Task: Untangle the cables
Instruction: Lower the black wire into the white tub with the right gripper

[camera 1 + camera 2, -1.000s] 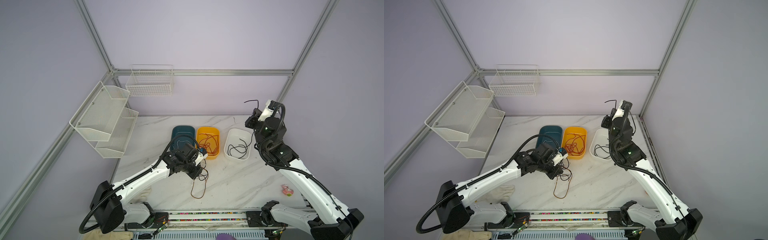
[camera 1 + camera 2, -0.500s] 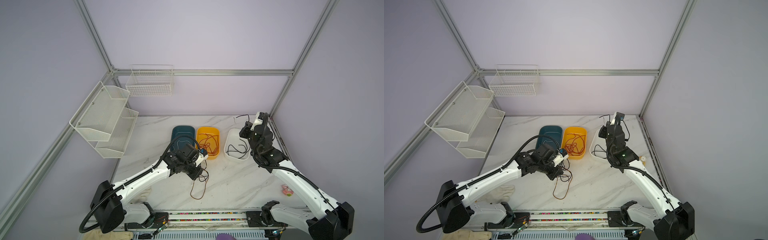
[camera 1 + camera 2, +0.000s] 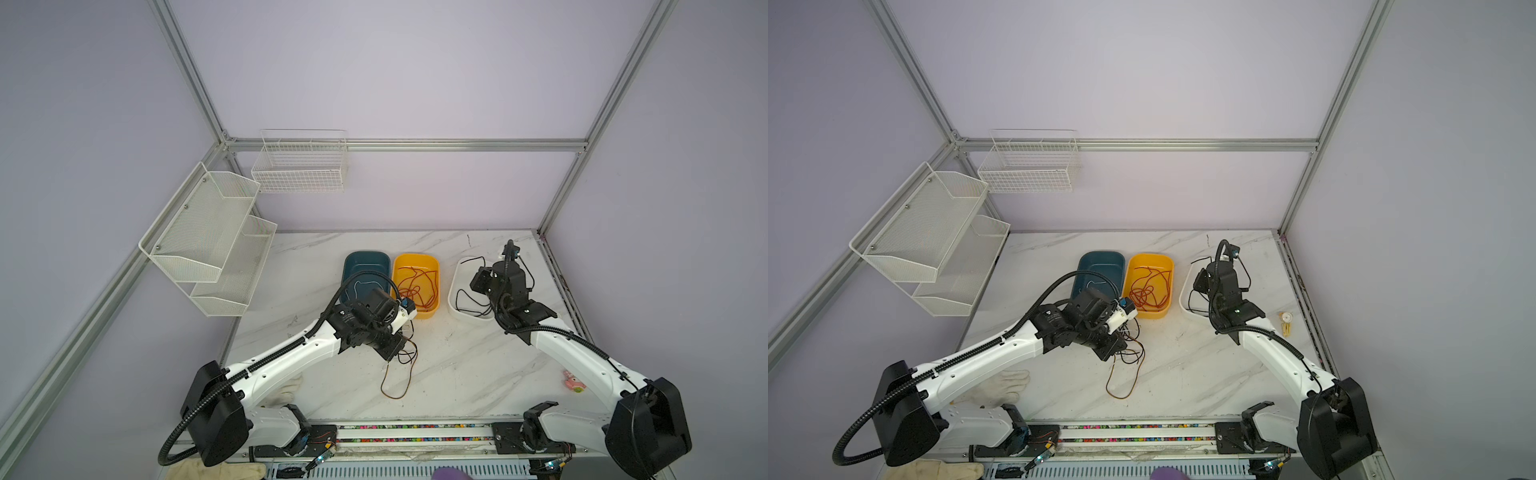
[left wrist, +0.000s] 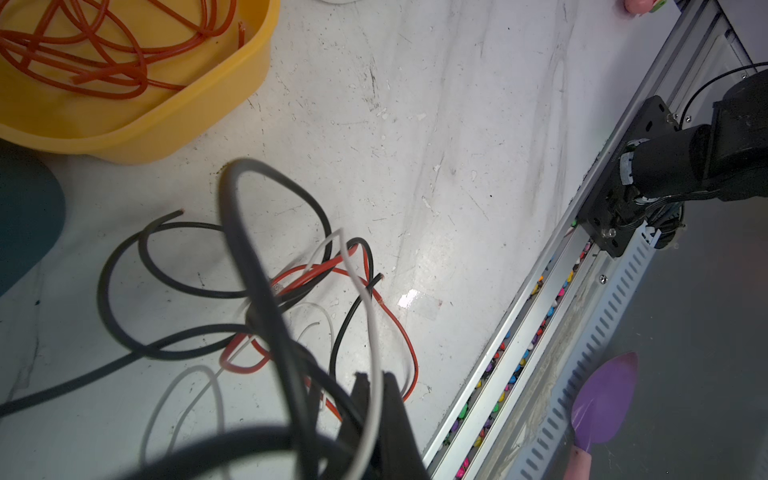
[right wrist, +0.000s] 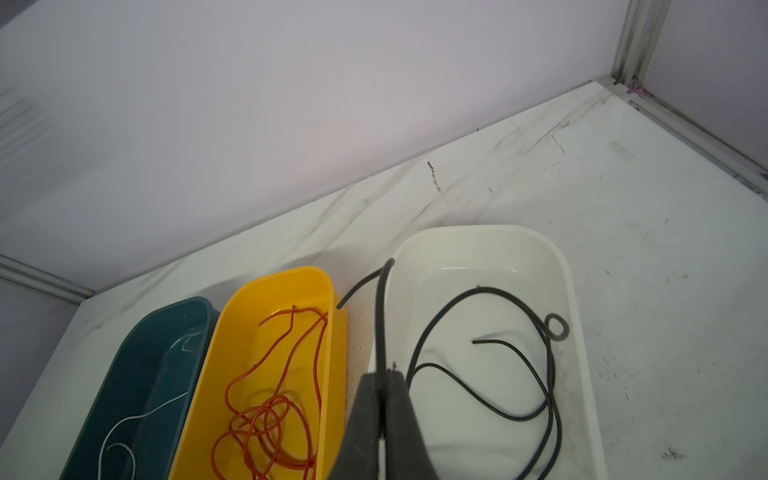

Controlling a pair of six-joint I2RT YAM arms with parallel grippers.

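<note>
Marble tabletop (image 3: 457, 365), lilac walls. Tubs in a row:
- teal tub (image 5: 166, 324), holding a loose white cable (image 5: 141, 417);
- yellow tub (image 5: 249, 316), red-orange cables (image 5: 270, 411);
- white tub (image 5: 478, 249), black cables (image 5: 552, 382).

Right gripper (image 5: 381, 384), over the white tub, is pinched on a raised black cable (image 5: 380, 316). Left gripper (image 4: 375, 380) is pinched on slack, looping cables from the mixed tangle (image 4: 266, 299) beside the yellow tub.

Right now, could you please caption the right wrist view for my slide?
Right gripper shut on a thin black cable over the white plastic tray, red-orange cables in the yellow tray.
</note>
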